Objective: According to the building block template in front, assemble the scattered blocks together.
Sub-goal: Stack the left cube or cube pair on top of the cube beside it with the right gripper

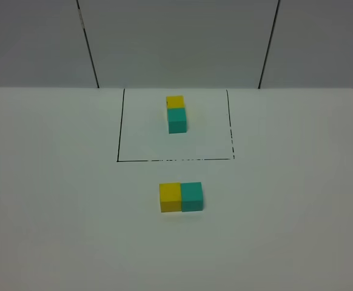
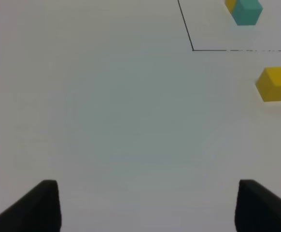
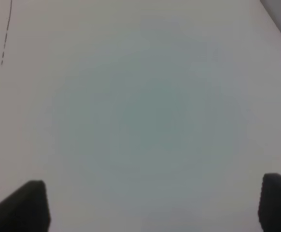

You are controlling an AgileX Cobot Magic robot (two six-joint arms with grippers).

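The white table (image 1: 55,212) stretched under both grippers. The left gripper (image 2: 147,208) stood spread wide with nothing between its jaws, and so did the right gripper (image 3: 152,208). Well ahead of the left gripper, toward the right arm's side, the black-line rectangle (image 1: 121,124) bordered the building block template (image 1: 176,114). Nearer that gripper, the yellow cube (image 1: 170,197) touched the teal-green cube (image 1: 191,196), side by side.

Soft, even light covers the matte white tabletop (image 1: 298,236). The loose yellow and teal-green cubes (image 1: 181,197) cast faint shadows toward 6 o'clock. The right wrist view is blurred.
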